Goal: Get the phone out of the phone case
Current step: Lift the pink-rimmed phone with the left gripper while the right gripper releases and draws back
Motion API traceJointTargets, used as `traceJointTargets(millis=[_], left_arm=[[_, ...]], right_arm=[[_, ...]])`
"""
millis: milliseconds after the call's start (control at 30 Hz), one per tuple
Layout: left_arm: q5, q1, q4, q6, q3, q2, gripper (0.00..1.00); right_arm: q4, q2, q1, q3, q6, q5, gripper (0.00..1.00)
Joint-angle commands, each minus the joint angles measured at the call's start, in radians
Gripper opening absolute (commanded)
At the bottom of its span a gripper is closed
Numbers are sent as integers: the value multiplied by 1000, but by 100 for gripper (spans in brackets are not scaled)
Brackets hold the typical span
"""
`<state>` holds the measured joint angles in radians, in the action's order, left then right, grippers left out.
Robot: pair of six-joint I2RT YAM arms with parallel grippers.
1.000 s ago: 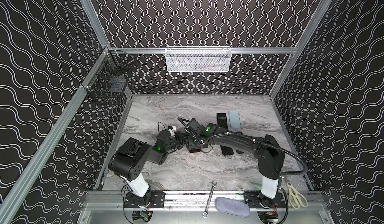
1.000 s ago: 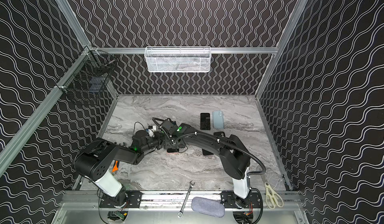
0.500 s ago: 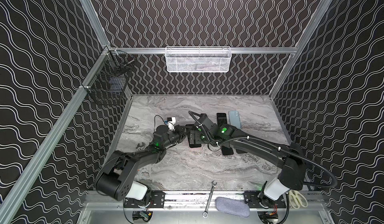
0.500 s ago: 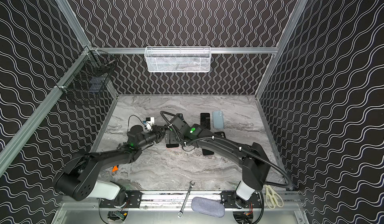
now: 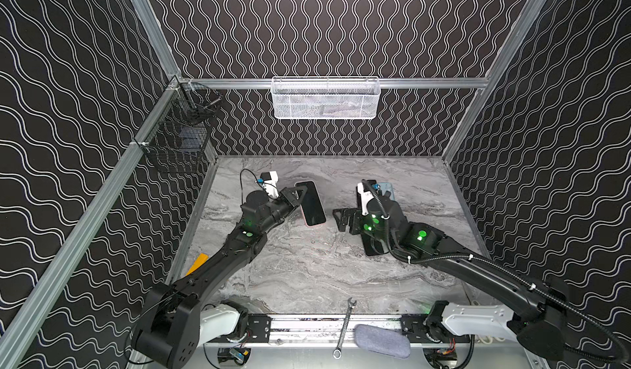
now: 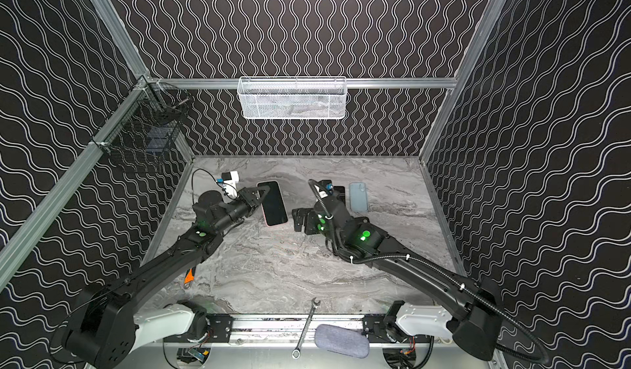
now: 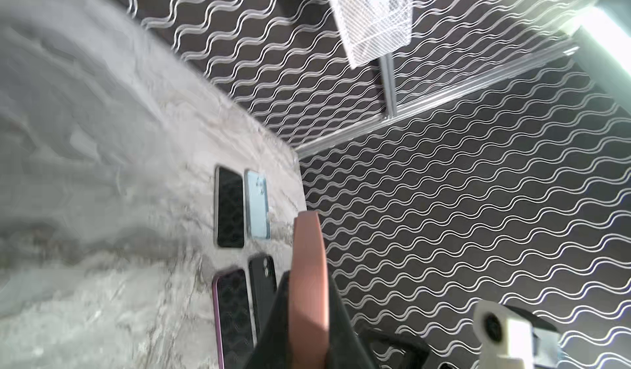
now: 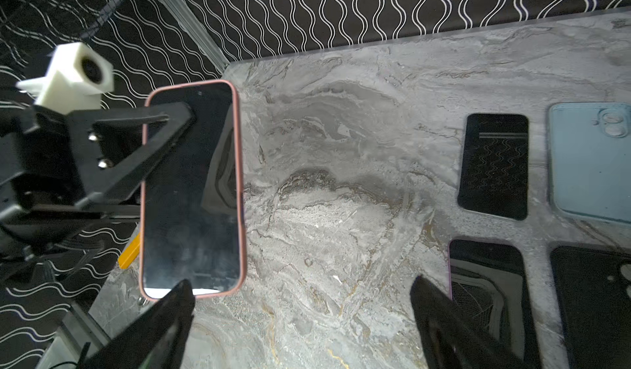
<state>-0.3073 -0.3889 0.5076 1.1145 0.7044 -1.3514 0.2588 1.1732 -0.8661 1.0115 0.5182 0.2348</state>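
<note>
A dark-screened phone sits inside a pink phone case, whose edge runs straight out from the left wrist camera. My left gripper is shut on one long edge of the cased phone. It holds the phone screen-up over the left back part of the marble table. My right gripper stands open and empty to the right of the phone, apart from it.
Behind my right gripper lie a bare dark phone, a light blue case, a purple-edged phone and a black case. A wrench and grey pouch lie on the front rail. Baskets hang on the walls.
My right gripper has opened wide, let go of the cased phone and moved up and to the right. My left gripper has carried the phone upward.
</note>
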Motion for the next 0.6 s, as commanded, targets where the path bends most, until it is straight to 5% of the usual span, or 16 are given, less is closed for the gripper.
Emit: traceJointTargets(millis=[0, 333, 567], left_arm=[[26, 1, 11, -94, 29, 13, 0], [169, -16, 46, -148, 44, 76, 0], [213, -40, 305, -12, 3, 26, 0]], right_arm=[[-133, -54, 42, -73, -9, -138, 100], [-428, -201, 222, -264, 70, -528, 95], [-643, -200, 276, -360, 178, -748, 91]])
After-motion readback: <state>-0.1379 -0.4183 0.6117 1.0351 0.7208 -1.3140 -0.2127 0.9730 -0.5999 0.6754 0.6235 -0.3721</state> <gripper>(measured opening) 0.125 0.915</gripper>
